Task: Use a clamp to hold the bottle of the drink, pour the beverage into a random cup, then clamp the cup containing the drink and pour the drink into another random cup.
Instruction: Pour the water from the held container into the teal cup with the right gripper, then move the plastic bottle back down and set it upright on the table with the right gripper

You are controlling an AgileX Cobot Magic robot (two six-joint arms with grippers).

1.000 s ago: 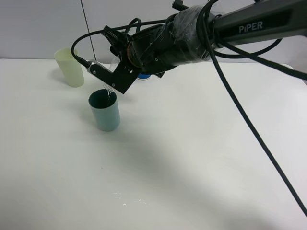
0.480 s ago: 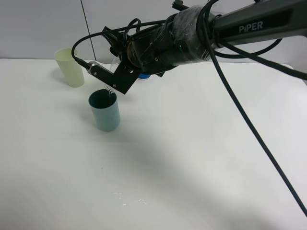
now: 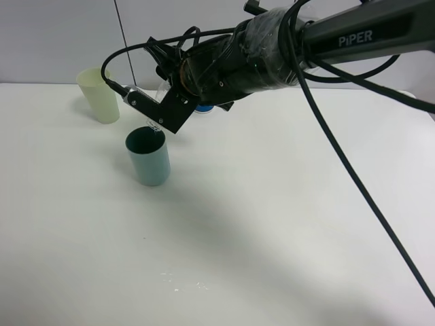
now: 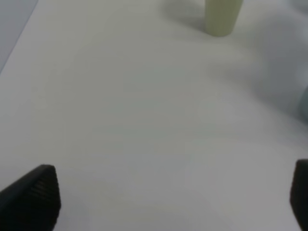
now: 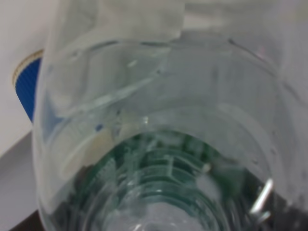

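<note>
Right gripper (image 3: 163, 112) is clamped on the bottle (image 5: 154, 96). The bottle is held tipped, with its open mouth pointing down and just above the rim of the teal tumbler (image 3: 148, 157).

1. Table (image 3: 272, 224): white, flat surface that carries all three cups.
2. Right arm (image 3: 353, 34): enters the exterior high view from the right edge and reaches across the middle to the left rear area. The forearm runs almost level, the wrist is angled downward toward the tumbler, and black cables (image 3: 340, 156) loop along it.
3. Left gripper (image 4: 166, 195): jaws stand wide apart over bare table surface. It grips nothing.
4. Teal tumbler: upright, at the left of centre. The inside is dark green; whether it holds the beverage cannot be told.
5. Pale yellow-green cup (image 3: 99, 95): upright, behind and to the left of the tumbler, apart from it. Its contents are not visible.
6. Bottle: clear ribbed wall, with the green label showing through the plastic in the right wrist view. The liquid level inside cannot be made out.
7. Blue paper cup (image 5: 28, 86): stands beyond the bottle, mostly hidden behind the gripper in the exterior high view.
8. Small pale specks (image 3: 180, 284): on the table near the front edge, well apart from the cups.
</note>
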